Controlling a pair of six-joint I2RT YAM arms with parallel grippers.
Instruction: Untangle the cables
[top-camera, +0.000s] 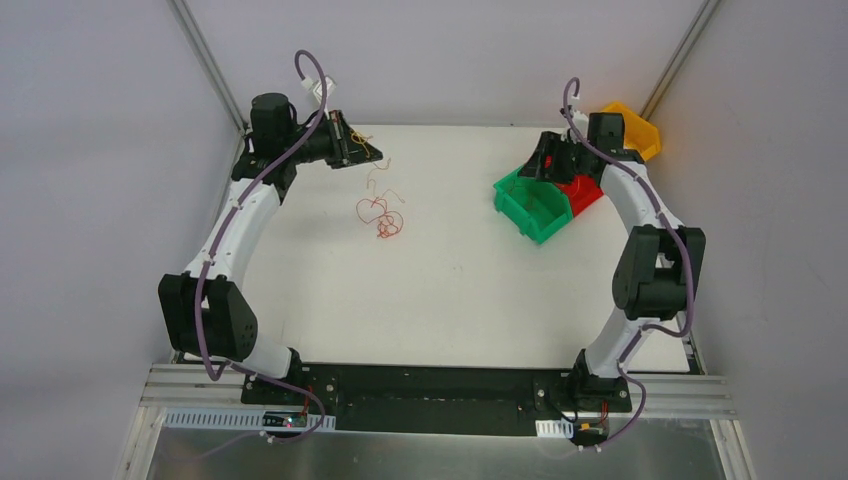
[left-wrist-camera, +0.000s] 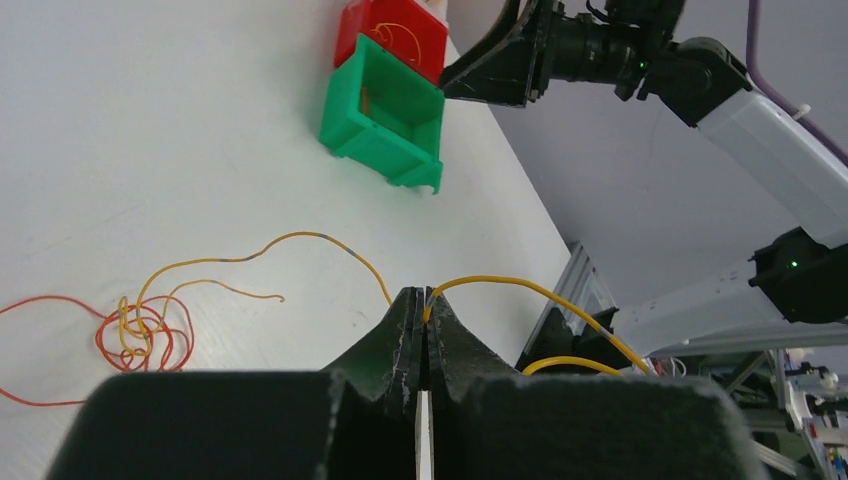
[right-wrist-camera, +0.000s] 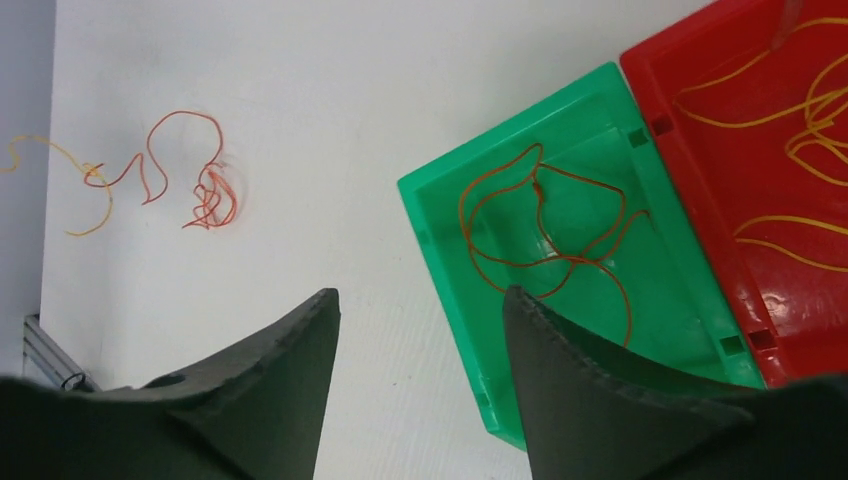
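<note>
Cables lie as a small red and orange tangle on the white table, in its far left part and nearer the far edge than the near one. My left gripper is beside them, toward the far left corner. Its jaws are pressed together on a yellow wire, pinched right at the tips. From the pinch one strand curves down across the tabletop to the tangle, and the other arcs away toward the table's edge and out of sight behind my fingers.

My right gripper is near the far right corner, with its jaws spread wide and nothing between them. Bare tabletop and the near wall of the green bin show under the gap. An orange wire lies coiled loosely inside that bin. The red bin touches it on the side toward the right edge and holds several yellow wires. The yellow bin sits at the far right corner, behind my right arm. I cannot tell what is in it.
</note>
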